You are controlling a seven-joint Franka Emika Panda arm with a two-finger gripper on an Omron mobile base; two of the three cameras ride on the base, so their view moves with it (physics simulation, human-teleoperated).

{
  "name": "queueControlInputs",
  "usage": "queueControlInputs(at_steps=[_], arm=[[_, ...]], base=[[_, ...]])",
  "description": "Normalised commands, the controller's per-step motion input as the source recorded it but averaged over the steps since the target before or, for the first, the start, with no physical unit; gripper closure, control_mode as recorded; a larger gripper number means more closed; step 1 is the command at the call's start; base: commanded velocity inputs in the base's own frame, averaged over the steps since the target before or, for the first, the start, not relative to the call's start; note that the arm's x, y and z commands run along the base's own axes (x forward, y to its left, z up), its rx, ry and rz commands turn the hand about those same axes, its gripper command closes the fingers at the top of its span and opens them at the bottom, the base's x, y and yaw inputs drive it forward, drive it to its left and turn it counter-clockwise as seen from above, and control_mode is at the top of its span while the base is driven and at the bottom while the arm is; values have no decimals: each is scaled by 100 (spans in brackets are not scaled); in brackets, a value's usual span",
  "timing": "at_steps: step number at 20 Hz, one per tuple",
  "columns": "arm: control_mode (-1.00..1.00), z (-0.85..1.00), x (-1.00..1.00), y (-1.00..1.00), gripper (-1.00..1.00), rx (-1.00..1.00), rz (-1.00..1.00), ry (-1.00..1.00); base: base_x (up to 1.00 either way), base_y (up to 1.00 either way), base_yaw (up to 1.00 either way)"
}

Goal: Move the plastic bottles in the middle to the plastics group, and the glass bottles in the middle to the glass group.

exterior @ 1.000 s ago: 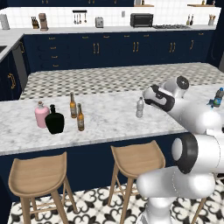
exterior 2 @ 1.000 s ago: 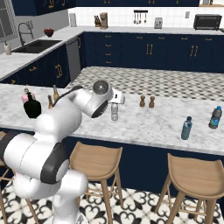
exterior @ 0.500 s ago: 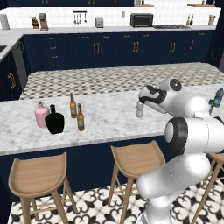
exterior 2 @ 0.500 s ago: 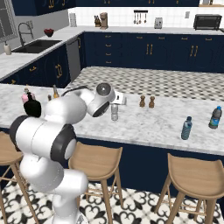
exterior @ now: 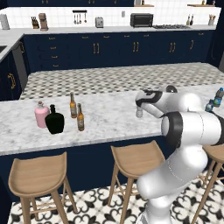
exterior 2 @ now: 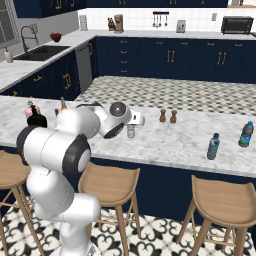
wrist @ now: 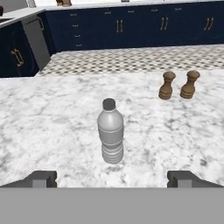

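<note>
The small pale grey plastic bottle (wrist: pixel 110 131) stands upright on the marble counter (wrist: pixel 52 122), centred just ahead of my gripper (wrist: pixel 112 179). The jaws are open, with the fingertips (wrist: pixel 41 178) wide apart and nothing between them. From the left base the hand (exterior: pixel 141 101) hangs close above this bottle (exterior: pixel 139 112); from the right base it sits right by the bottle (exterior 2: pixel 131 131). At the counter's left end stand the pink bottle (exterior: pixel 41 115), the squat black bottle (exterior: pixel 54 120) and two brown beer bottles (exterior: pixel 72 105) (exterior: pixel 80 117). Two blue-capped bottles (exterior 2: pixel 213 146) (exterior 2: pixel 245 134) stand at the right end.
Two brown shakers (wrist: pixel 166 85) (wrist: pixel 189 85) stand behind and right of the pale bottle. Wooden stools (exterior: pixel 133 159) line the near side of the counter. A patterned strip (exterior: pixel 118 78) of floor runs beyond the counter's far edge.
The hand has come down and forward toward the pale bottle, which still stands ahead of it. The jaws stayed open and no bottle moved.
</note>
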Motion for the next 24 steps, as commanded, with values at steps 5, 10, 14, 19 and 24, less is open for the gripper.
queueControlInputs(at_steps=[5,10,14,19,24], arm=[[-100,0,24,0,-100,0,0,0],[-100,0,33,0,-100,0,0,0],[-100,-2,20,-1,-100,0,0,0],[-100,-6,20,-1,-100,0,0,0],[-100,-12,26,0,-100,0,0,0]], base=[[0,0,0],[0,0,0],[0,0,0],[0,0,0],[0,0,0]])
